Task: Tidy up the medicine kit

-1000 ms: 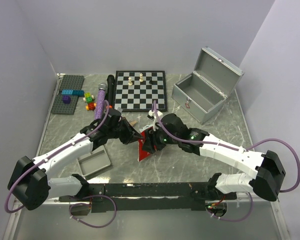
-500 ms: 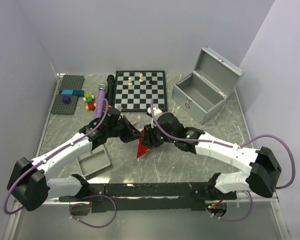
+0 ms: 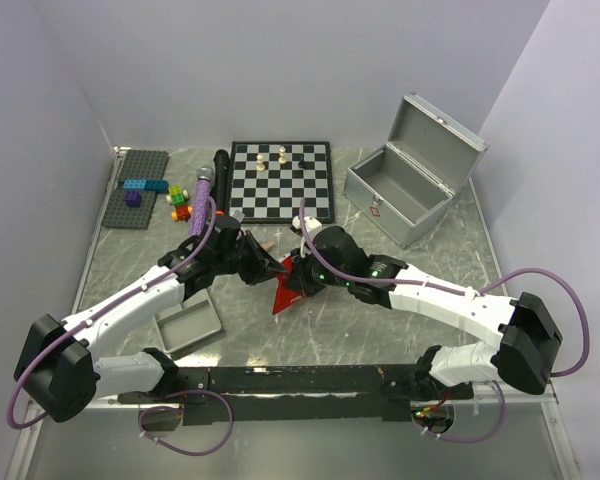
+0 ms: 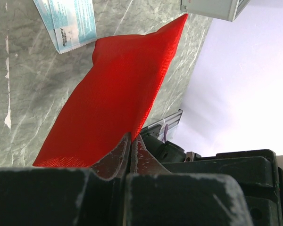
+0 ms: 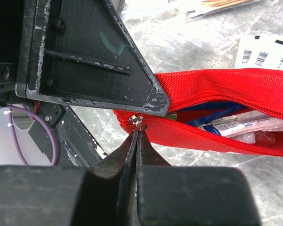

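Pinching the red pouch (image 3: 285, 293) with both sets of jaws, just in front of the chessboard (image 3: 280, 180), a bit right of its front-edge middle. My left jaws are clamped tight on the fabric edge of the pouch (image 4: 113, 94). From that wrist, the pouch stretches away tilted, with its far corner pointing up and out. I can't tell if its lower edge touches the tabletop (image 3: 380, 330).

My right jaws are closed on the small metal zipper pull (image 5: 137, 122) at the end of the zipper. The zipper is partly open. White packets (image 5: 240, 125) and something blue show through the gap in the pouch (image 5: 217, 82).

A blue-and-white sachet (image 4: 68, 21) lies flat on the tabletop. I can't place it against the chessboard from the wrist view. An open grey metal box (image 3: 405, 195) sits just right of the chessboard with its lid tipped back. A shallow grey tray (image 3: 185, 322) sits well in front of the chessboard, off its left corner.
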Available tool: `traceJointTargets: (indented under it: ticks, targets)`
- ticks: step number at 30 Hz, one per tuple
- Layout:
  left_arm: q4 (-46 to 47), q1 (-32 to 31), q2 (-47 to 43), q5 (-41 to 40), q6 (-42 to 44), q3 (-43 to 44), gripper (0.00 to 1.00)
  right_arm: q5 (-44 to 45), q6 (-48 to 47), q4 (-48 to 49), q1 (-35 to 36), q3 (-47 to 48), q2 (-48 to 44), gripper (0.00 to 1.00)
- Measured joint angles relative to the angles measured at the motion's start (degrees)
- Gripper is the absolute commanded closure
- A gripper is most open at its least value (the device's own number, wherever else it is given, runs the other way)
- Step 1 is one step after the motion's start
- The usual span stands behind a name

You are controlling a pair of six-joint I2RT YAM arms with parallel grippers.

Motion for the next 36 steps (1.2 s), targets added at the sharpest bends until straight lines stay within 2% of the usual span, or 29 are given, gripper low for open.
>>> traceJointTargets:
  ticks: [14, 24, 25, 26, 28, 31, 36]
  targets:
    - [-1.77, 0.00, -0.17, -0.35, 4.37, 1.90, 0.99, 2.64, -0.44, -1.27, -0.39, -0.09, -2.14, 1.00]
    - [-7.78, -0.15, -2.73, -0.44, 11.72, 3.63, 0.99, 5.11, 0.26, -2.23, -11.21, -2.34, -2.60, 1.00]
    - [-8.15, -0.15, -3.06, -0.42, 12.20, 3.82, 0.99, 4.61, 0.22, -2.08, -11.61, -2.67, -2.82, 0.95]
    - [-8.39, -0.15, -3.30, -0.44, 12.66, 3.93, 0.99, 3.69, 0.13, -1.31, -11.80, -3.41, -3.34, 0.79]
    - [-8.81, -0.15, -3.65, -0.44, 13.09, 3.93, 0.99, 1.31, 0.22, 0.17, -11.74, -5.18, -5.18, 0.57]
    - [-8.68, -0.15, -3.74, -0.42, 13.09, 3.93, 0.99, -2.08, -0.55, 3.52, -10.19, -8.70, -9.90, 0.50]
    - [-7.65, -0.15, -3.74, -0.44, 12.57, 3.93, 0.99, -5.42, -1.05, 7.96, -6.32, -9.57, -14.23, 0.49]
